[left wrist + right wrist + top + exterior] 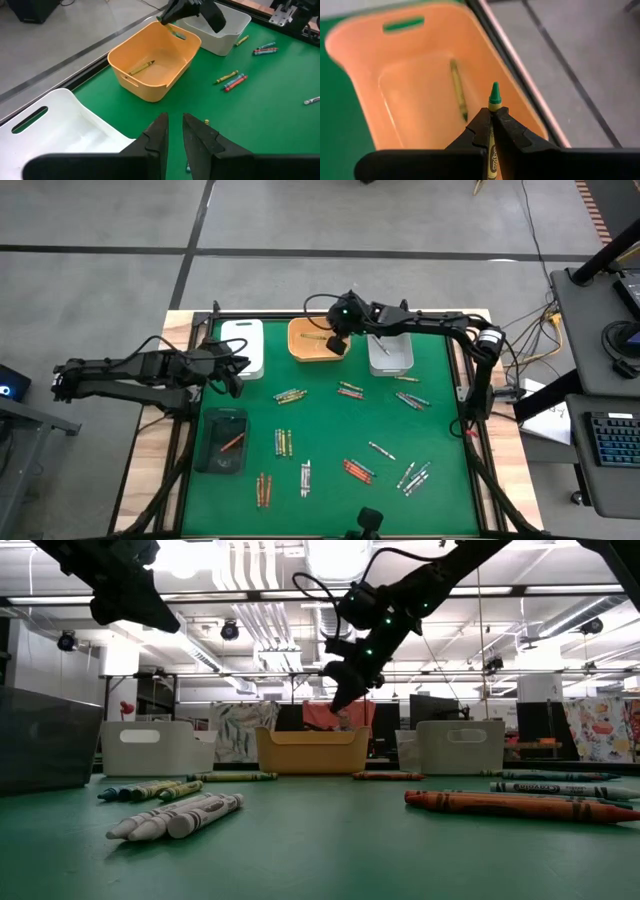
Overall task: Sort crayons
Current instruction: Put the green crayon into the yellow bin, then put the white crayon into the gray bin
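Right gripper (491,119) clamped on green-tipped crayon (494,97), hovering over orange tray (305,350) at desk's 12 o'clock; crayon's long axis points down into it. Left gripper (173,131) nearly closed, empty, at 9 o'clock.

At twelve o'clock the white tray (243,346), orange tray (313,340) and grey tray (390,355) wall off your far edge. The right arm (430,322) hangs over the orange one. Loose crayons (284,442) dot the green mat (330,420); between them you have open lanes.
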Robot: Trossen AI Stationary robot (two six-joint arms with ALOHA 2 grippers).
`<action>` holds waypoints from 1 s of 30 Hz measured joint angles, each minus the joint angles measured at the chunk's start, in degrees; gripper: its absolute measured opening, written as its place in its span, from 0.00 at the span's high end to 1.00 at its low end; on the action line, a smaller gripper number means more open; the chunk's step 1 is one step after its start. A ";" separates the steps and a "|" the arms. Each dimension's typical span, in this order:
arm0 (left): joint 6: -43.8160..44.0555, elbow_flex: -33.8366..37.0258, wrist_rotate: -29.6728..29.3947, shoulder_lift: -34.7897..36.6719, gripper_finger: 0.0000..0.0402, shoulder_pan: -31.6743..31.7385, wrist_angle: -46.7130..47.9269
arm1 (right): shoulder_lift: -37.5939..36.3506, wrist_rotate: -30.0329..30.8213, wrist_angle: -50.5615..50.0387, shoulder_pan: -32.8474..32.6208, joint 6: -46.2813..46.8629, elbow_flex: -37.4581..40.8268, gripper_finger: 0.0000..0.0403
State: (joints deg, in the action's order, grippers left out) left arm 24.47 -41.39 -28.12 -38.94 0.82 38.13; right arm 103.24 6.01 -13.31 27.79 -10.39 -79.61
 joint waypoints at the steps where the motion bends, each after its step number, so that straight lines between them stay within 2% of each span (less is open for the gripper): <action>1: 0.00 -0.02 0.00 0.00 0.90 -0.02 0.00 | 0.00 -0.18 1.43 0.00 0.11 0.00 0.98; 10: -0.80 0.08 0.00 0.02 0.90 0.00 0.02 | 2.27 -3.22 9.74 -0.25 3.03 0.00 0.96; 20: -1.05 0.28 0.04 -0.09 0.90 0.00 0.08 | 5.70 -2.98 9.36 -0.39 4.50 -0.13 0.83; 26: -0.96 0.28 0.09 -0.24 0.90 0.00 0.02 | 3.88 -3.64 6.90 -0.61 5.86 -1.07 0.75; 30: 0.37 0.28 0.12 -0.78 0.90 -0.02 -0.11 | 0.77 -4.56 1.75 -1.61 5.95 -2.17 0.72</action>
State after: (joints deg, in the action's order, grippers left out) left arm 24.84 -41.10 -28.00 -39.72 0.80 38.02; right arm 104.01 1.45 -11.56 26.18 -4.45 -81.78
